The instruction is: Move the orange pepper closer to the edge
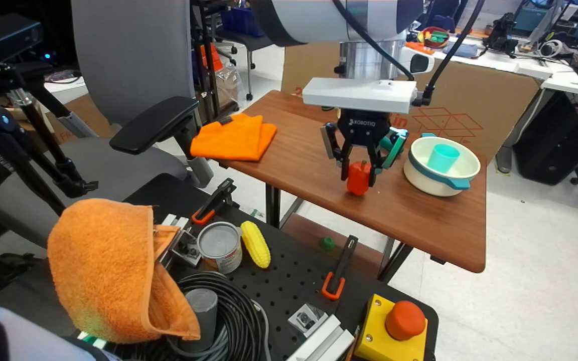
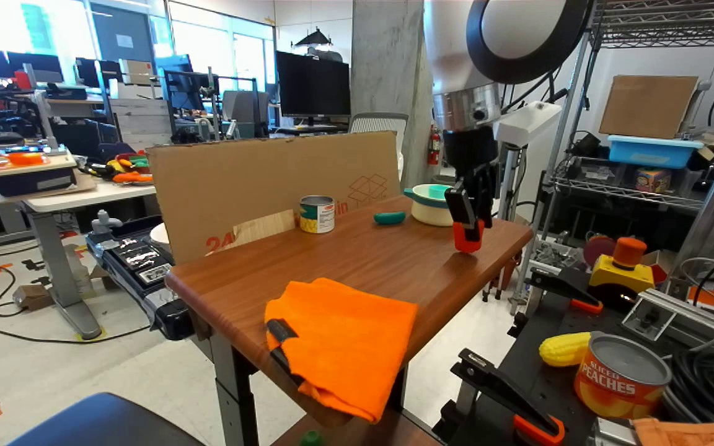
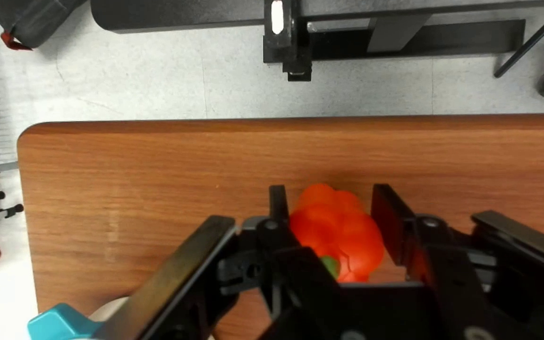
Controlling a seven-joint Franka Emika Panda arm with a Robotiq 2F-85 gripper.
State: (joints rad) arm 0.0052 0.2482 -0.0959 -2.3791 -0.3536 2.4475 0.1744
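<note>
The orange pepper (image 1: pixel 357 182), red-orange with a green stem, stands on or just above the brown tabletop (image 1: pixel 299 165); I cannot tell whether it touches. It also shows in an exterior view (image 2: pixel 467 246) and in the wrist view (image 3: pixel 335 226). My gripper (image 1: pixel 358 175) points down and is shut on the pepper, one finger against each side. Its fingers also show in the wrist view (image 3: pixel 328 200). The table edge (image 3: pixel 253 123) runs straight across the wrist view, a short stretch of wood away from the pepper. The stem is partly hidden by a finger.
A cream bowl (image 1: pixel 434 181) with a turquoise cup (image 1: pixel 443 158) stands beside the gripper. A folded orange cloth (image 1: pixel 234 138) hangs over the far end. A can (image 2: pixel 318 214), a green object (image 2: pixel 389 218) and a cardboard panel (image 2: pixel 270 179) stand at the back. A black cart (image 1: pixel 289 260) stands nearby.
</note>
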